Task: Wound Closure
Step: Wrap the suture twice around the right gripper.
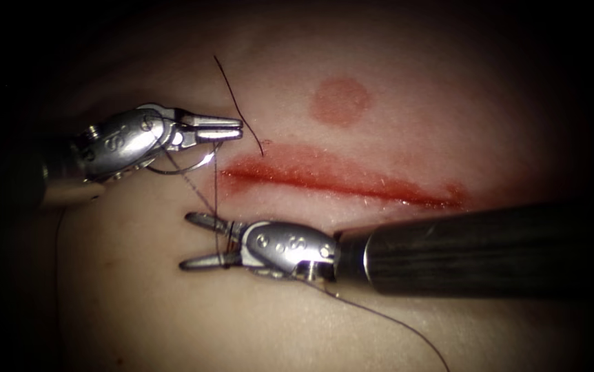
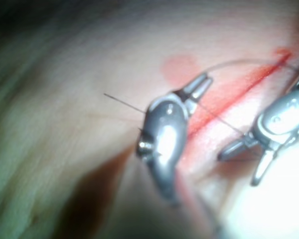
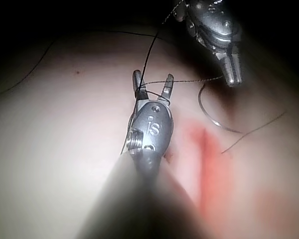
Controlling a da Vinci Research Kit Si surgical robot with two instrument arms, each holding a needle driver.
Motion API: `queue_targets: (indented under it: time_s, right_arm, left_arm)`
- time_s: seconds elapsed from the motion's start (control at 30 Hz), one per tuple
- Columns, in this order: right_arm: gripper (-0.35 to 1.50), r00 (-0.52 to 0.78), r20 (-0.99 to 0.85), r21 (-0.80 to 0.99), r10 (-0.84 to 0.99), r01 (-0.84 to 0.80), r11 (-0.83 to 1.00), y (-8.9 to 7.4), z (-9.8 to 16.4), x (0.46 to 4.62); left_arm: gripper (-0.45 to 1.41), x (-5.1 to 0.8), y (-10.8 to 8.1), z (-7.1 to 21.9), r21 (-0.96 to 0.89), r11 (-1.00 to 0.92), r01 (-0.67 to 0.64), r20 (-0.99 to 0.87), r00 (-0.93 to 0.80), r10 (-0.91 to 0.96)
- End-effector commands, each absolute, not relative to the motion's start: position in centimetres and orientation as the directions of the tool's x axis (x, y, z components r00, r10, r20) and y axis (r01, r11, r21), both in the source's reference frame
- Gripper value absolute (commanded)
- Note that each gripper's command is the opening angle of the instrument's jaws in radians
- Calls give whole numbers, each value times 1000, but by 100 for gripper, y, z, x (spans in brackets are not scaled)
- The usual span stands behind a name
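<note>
The pale pink slab of pork-belly tissue (image 1: 380, 317) carries a long red cut (image 1: 352, 180) running across it, wet with red fluid, and a round reddish spot (image 1: 340, 100) lies above the cut. The right arm's silver needle driver (image 1: 197, 241) comes in on its dark shaft below the cut, its tips just past the cut's left end. Its two jaws stand spread wide in a fork, clamped on nothing; the thin dark thread (image 1: 216, 186) crosses the gap between them near their base, as the right wrist view (image 3: 152, 88) also shows. The left arm's silver needle driver (image 1: 231, 127) sits above and left of the cut's left end, its jaws closed flat together. The thin curved steel needle (image 1: 190, 167) arcs out just beneath those jaws, clear of the tissue; exactly where along its curve it is gripped cannot be told. Thread runs from there down to the right tool, and another strand trails off below the shaft.
</note>
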State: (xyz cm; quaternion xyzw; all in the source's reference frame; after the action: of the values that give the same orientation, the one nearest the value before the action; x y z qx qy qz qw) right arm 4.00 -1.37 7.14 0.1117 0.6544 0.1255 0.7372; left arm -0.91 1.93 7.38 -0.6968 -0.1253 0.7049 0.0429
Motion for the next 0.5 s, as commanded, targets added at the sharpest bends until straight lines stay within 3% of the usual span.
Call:
queue_targets:
  time_s: [0.03, 0.5]
  right_arm:
    - [141, 97, -938, 332, 334, -42, 943, -140, 717, 403]
    - [143, 22, -938, 343, 346, -86, 935, -124, 697, 394]
  left_arm:
    - [-35, -96, 187, 756, -236, -965, 118, -972, -29, 234]
    - [-35, -80, 129, 837, -293, -948, 122, -956, -59, 288]
